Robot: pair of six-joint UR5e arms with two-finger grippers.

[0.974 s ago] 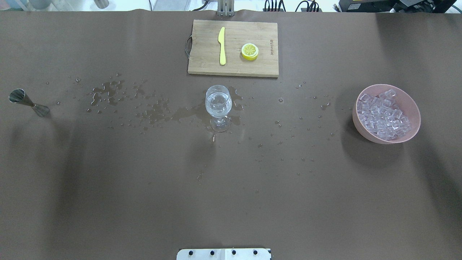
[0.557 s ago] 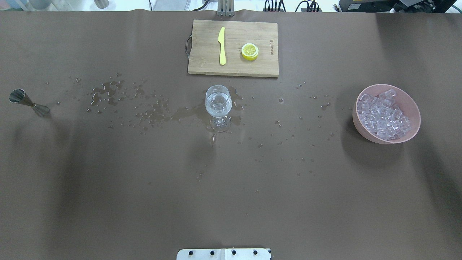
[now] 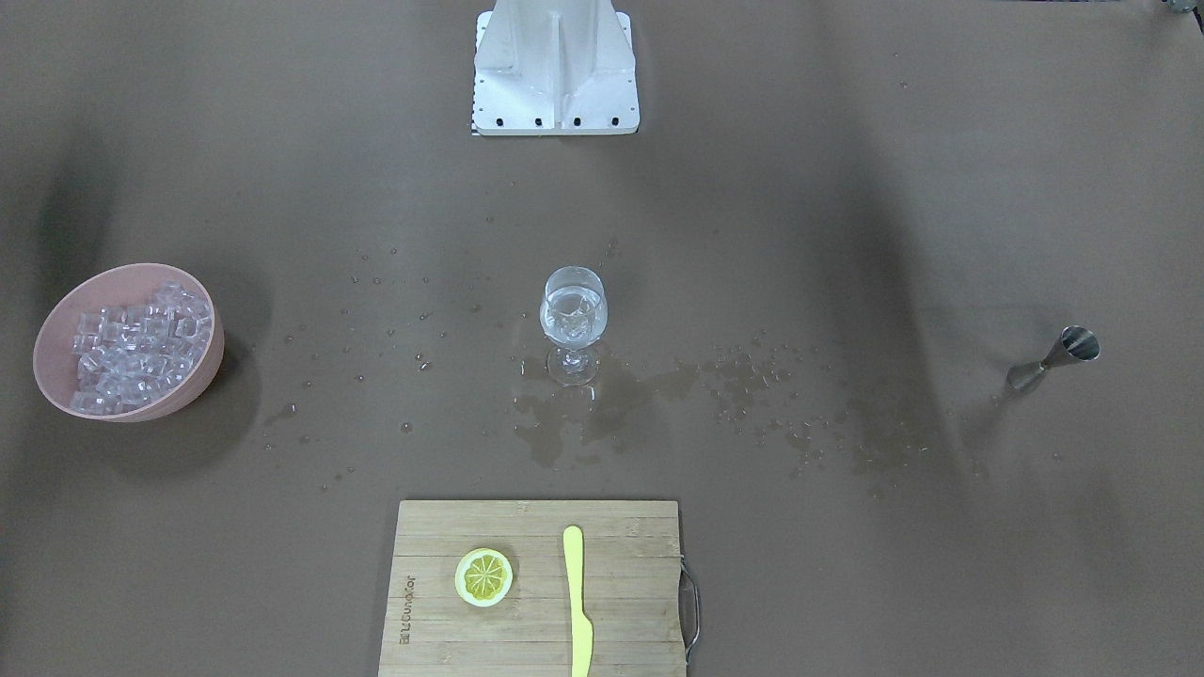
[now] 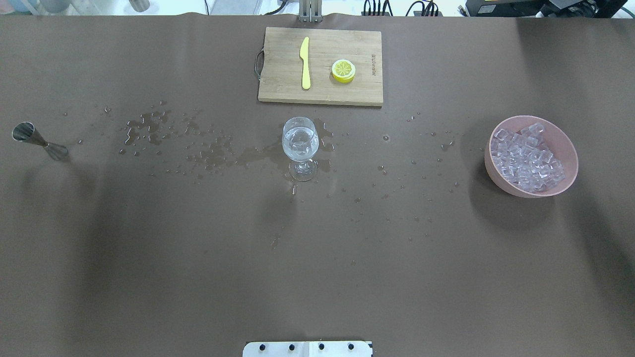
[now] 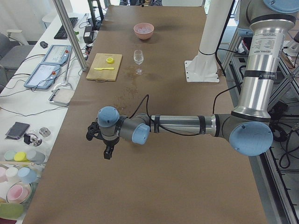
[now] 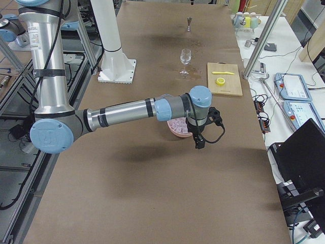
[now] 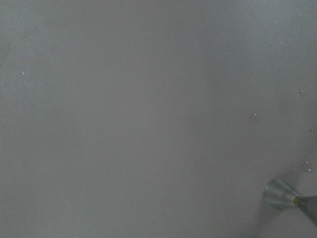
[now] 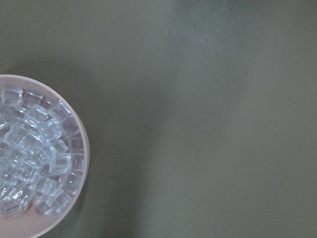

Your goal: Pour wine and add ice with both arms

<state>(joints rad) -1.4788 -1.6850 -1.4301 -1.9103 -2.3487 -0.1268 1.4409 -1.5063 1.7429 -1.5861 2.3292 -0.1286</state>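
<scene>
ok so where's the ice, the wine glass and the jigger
ice (image 4: 527,159), overhead exterior view, on the middle of the heap of cubes in the pink bowl
wine glass (image 4: 300,143), overhead exterior view, on the side of its bowl
jigger (image 4: 39,142), overhead exterior view, on its narrow waist

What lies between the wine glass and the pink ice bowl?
Nothing solid: only scattered droplets on the bare brown table between the wine glass and the pink bowl, clearest in the overhead view.
</scene>
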